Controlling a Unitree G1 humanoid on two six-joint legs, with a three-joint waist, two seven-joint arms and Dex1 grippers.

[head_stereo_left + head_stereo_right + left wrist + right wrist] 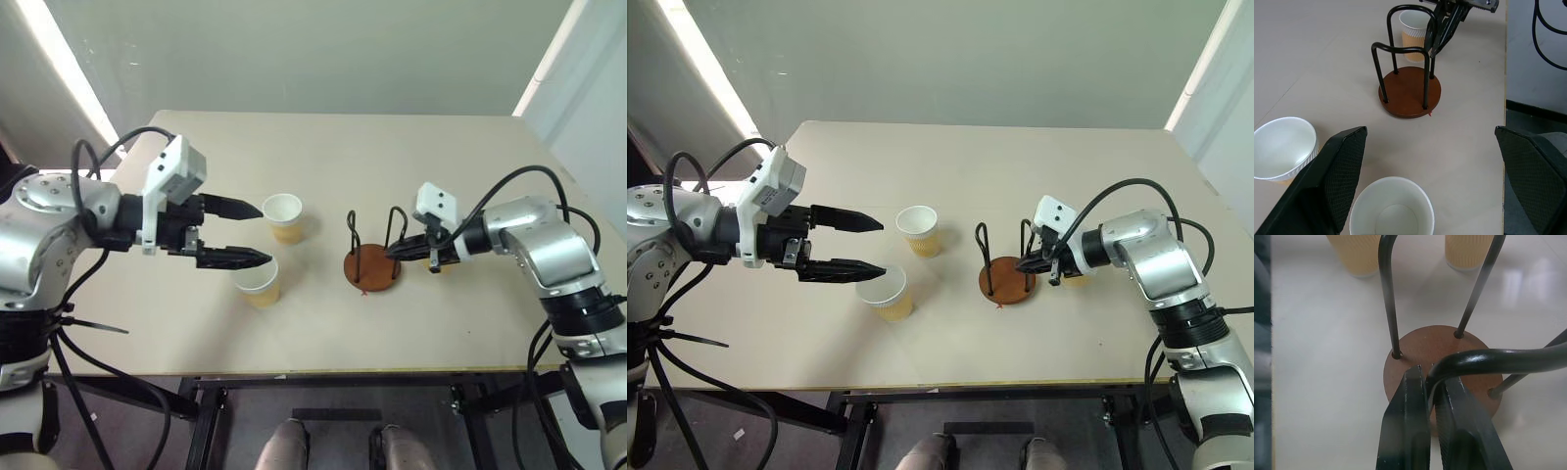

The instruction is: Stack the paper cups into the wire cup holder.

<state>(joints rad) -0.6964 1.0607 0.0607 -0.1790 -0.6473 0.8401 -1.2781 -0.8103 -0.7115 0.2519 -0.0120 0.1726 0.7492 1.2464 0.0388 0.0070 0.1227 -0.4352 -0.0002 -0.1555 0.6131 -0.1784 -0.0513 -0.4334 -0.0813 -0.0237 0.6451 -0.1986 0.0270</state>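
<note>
My left gripper hovers open over the table's left half, its black fingers spread wide and empty. Two paper cups stand upright just past its tips: one farther back, one nearer. The wire cup holder, a reddish-brown disc with two black wire loops, stands at the middle with no cup in it. My right gripper is shut on the holder's right-hand wire loop. A third paper cup stands just right of the holder, partly hidden behind my right gripper.
The beige table is bare at the back and on the far right. Its front edge runs close below the cups and the holder. Black cables hang from both arms.
</note>
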